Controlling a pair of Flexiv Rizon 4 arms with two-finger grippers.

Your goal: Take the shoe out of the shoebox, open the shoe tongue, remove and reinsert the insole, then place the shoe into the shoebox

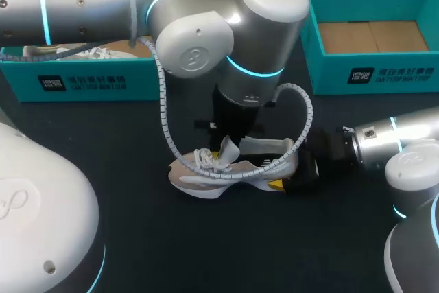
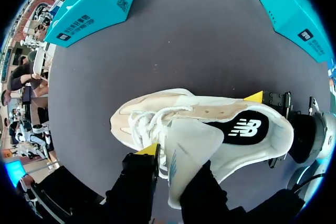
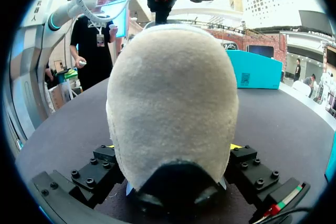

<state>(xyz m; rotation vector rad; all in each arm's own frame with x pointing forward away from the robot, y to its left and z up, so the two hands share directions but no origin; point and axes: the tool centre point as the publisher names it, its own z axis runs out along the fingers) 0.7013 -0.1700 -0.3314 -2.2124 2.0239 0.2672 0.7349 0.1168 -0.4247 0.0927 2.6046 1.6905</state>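
Yellow-tipped, clamping the heel (image 3: 173,87) of the shoe (image 1: 233,169) from both sides with the right gripper (image 3: 172,148) at 3 o'clock — pinching its raised tongue (image 2: 191,140) from above with the left gripper (image 2: 176,158), holding it on the table (image 1: 130,156) at centre, teal shoebox (image 1: 75,80) at 11 o'clock, second shoebox (image 1: 374,73) at 1.

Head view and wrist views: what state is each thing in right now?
sneaker: out of the boxes, upright on the table.
tongue: pulled up, pinched by the left gripper.
insole: seated inside the sneaker.
right gripper: shut on the sneaker's heel.
left shoebox: open.
right shoebox: open, cardboard floor showing.
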